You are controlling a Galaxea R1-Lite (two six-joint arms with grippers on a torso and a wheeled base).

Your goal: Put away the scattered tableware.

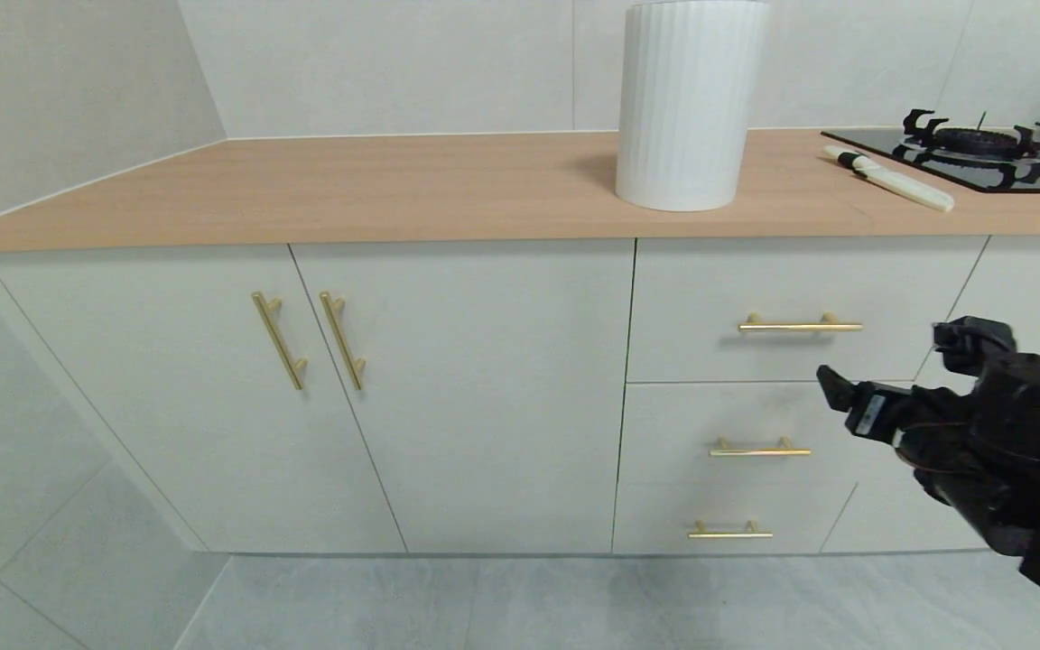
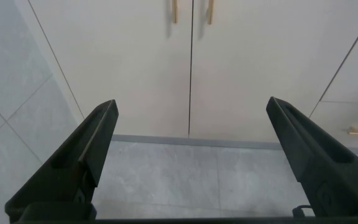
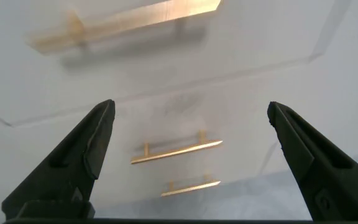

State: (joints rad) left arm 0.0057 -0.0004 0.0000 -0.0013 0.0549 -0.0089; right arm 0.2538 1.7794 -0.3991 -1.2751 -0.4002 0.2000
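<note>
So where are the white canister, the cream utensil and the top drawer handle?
white canister (image 1: 682, 117), head view, ribbed side.
cream utensil (image 1: 890, 178), head view, mid-length.
top drawer handle (image 1: 800, 326), head view, bar's middle.

Wood countertop (image 1: 394, 185), white ribbed canister (image 1: 682, 108) mid-right, cream utensil (image 1: 890, 178) just beside black hob (image 1: 980, 158)

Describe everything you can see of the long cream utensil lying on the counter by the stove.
The cream utensil is long and slim, with a black band near its far end. Its surface looks smooth, like plastic or ceramic; it may be a knife, but that cannot be told. It lies flat and diagonal on the wooden countertop, just off the front left corner of the black gas hob and well apart from the white ribbed canister. Only the countertop clearly touches it.
</note>
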